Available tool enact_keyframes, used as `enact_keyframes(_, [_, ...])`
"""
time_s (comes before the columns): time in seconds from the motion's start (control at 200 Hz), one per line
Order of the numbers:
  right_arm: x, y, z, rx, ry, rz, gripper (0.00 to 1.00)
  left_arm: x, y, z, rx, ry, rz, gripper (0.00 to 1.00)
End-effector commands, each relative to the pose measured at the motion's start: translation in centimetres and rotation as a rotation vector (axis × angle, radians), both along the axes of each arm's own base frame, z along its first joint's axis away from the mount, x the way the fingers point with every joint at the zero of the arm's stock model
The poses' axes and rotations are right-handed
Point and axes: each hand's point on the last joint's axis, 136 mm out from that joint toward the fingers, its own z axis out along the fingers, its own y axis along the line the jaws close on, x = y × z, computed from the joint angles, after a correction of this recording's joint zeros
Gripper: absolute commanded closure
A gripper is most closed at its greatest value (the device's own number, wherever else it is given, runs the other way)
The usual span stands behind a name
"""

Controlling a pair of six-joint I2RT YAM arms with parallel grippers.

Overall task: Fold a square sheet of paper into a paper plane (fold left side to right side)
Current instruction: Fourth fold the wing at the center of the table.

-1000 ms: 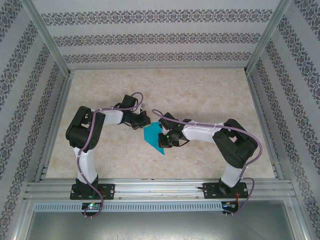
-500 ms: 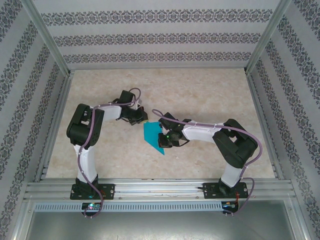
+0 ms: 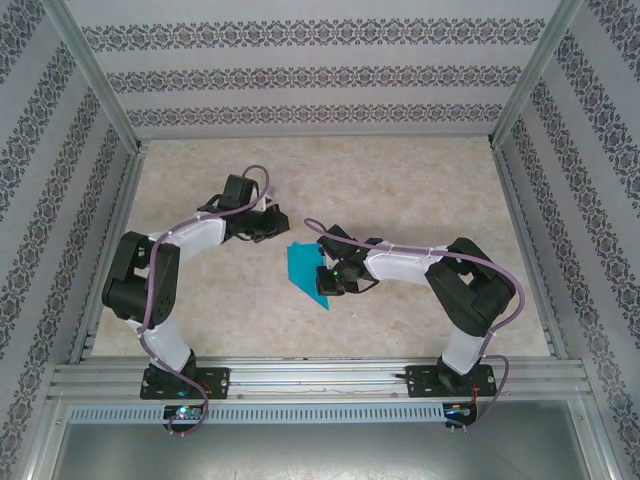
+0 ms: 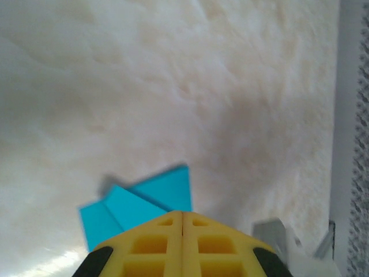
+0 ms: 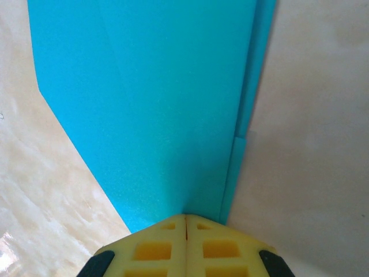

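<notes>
Mid-fold here: the folded teal paper (image 3: pixel 303 266) lies flat on the tabletop (image 3: pixel 400 190), a tapered, layered wedge with a narrow flap along one long edge. The right tool (image 3: pixel 328 278), tips shut tight together, sits at the paper's narrow end, and looks to be pinning it or pressing a crease. The left tool (image 3: pixel 278 228), also closed and empty, hangs just off the paper's far-left corner, clear of it. Next move, I'd say: the left tool catches a free edge and carries it across while the right pins.
</notes>
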Motion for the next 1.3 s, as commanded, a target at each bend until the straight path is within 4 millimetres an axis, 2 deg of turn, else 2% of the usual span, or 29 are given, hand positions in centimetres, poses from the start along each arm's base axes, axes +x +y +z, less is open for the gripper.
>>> enact_keyframes(0.0, [-4.9, -6.4, -5.0, -0.298, 0.176, -0.009, 1.0, -2.8, -3.2, -0.5, -0.071, 0.035, -0.093, 0.96])
enact_keyframes(0.13, [-4.8, -6.3, -5.1, -0.299, 0.178, -0.008, 1.0, -4.2, -5.3, -1.7, -0.07, 0.067, -0.154, 0.96])
enact_keyframes(0.28, [-4.8, -6.4, -5.1, -0.301, 0.18, -0.007, 1.0, -4.1, -5.9, -4.1, -0.053, 0.105, -0.152, 0.96])
enact_keyframes(0.51, [-4.8, -6.0, -4.9, -0.285, 0.178, -0.003, 1.0, -4.2, -5.0, -7.5, 0.015, 0.16, -0.11, 0.96])
enact_keyframes(0.704, [-4.2, -4.7, -4.1, -0.226, 0.177, 0.001, 1.0, -5.1, -3.7, -9.8, 0.099, 0.214, -0.098, 0.97])
enact_keyframes(0.884, [-2.3, -2.4, -1.8, -0.102, 0.119, 0.005, 1.0, -5.7, -3.2, -10.6, 0.127, 0.232, -0.1, 0.98])
enact_keyframes(1.054, [0.1, -0.1, 2.2, 0.053, 0.028, 0.005, 1.0, -5.9, -3.1, -11.0, 0.128, 0.238, -0.1, 0.99])
enact_keyframes(1.159, [1.0, 0.6, 4.4, 0.135, -0.024, 0.004, 1.0, -5.9, -3.1, -11.0, 0.127, 0.235, -0.101, 0.99])
enact_keyframes(1.294, [1.5, 1.0, 4.8, 0.178, -0.05, 0.009, 1.0, -5.8, -3.3, -10.9, 0.118, 0.233, -0.102, 0.99])
